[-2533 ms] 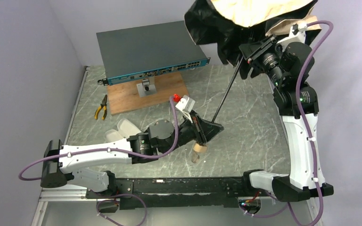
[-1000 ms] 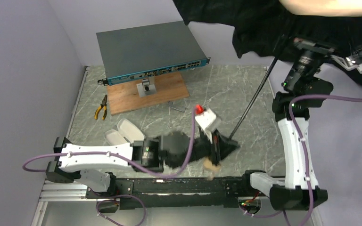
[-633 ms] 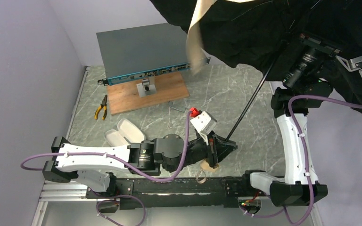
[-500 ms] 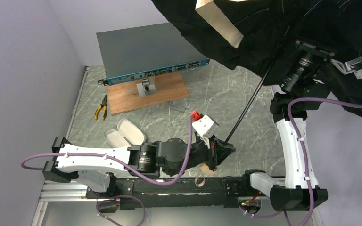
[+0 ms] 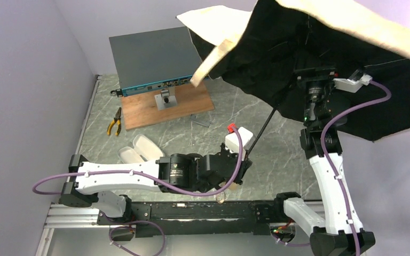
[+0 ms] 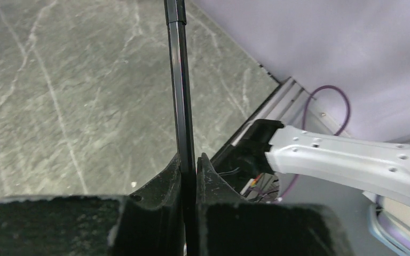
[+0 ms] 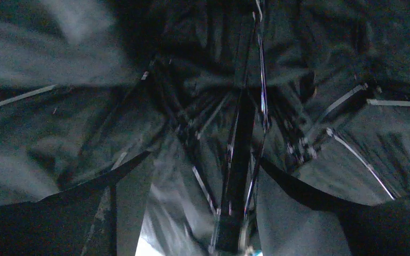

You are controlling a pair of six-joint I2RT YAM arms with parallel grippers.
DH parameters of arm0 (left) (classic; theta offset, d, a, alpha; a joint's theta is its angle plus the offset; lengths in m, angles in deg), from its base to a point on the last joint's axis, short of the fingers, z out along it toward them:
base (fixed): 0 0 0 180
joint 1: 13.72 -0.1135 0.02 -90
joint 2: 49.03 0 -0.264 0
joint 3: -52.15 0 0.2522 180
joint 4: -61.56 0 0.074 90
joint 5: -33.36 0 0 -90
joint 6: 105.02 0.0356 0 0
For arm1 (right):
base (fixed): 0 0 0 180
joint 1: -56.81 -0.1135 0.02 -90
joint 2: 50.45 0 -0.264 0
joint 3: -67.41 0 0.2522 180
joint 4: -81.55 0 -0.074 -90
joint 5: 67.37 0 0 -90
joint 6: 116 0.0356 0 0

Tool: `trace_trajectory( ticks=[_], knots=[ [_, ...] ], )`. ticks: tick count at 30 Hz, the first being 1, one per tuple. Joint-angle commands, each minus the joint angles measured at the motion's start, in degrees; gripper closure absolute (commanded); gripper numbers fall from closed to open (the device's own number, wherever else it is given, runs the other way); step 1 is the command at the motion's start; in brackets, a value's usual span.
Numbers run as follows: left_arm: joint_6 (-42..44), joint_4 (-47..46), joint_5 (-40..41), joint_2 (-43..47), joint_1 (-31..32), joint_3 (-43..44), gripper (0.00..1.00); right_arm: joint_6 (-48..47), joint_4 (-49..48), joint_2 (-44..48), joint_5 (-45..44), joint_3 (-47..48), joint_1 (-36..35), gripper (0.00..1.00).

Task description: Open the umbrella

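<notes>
The umbrella is spread open at the upper right, with cream fabric on top and black lining beneath. Its beige strap hangs off the canopy edge. The thin black shaft slants down to my left gripper, which is shut on it near the tan handle. In the left wrist view the shaft runs up from between the closed jaws of that gripper. My right gripper is up under the canopy. In the right wrist view it is open, its fingers either side of the shaft and ribs.
A network switch stands on a wooden board at the back. Yellow pliers lie at the left. A whitish case shell lies beside my left arm. The canopy overhangs the table's right half and far edge.
The canopy went from a crumpled bundle to fully spread. My right gripper moved sideways under it. My left gripper kept hold of the shaft and shifted a little.
</notes>
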Motion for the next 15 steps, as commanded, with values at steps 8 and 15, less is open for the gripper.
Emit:
trace_trajectory(
  ticks=[8,15],
  knots=[
    [8.68,-2.85,-0.32,0.37,-1.69,7.92,1.0,5.2,10.84,8.81,9.01,-9.36,-5.16,0.29],
    [9.43,-3.21,1.45,0.77,-1.67,8.16,1.0,5.62,14.37,7.79,7.46,-8.12,-6.49,0.45]
  ],
)
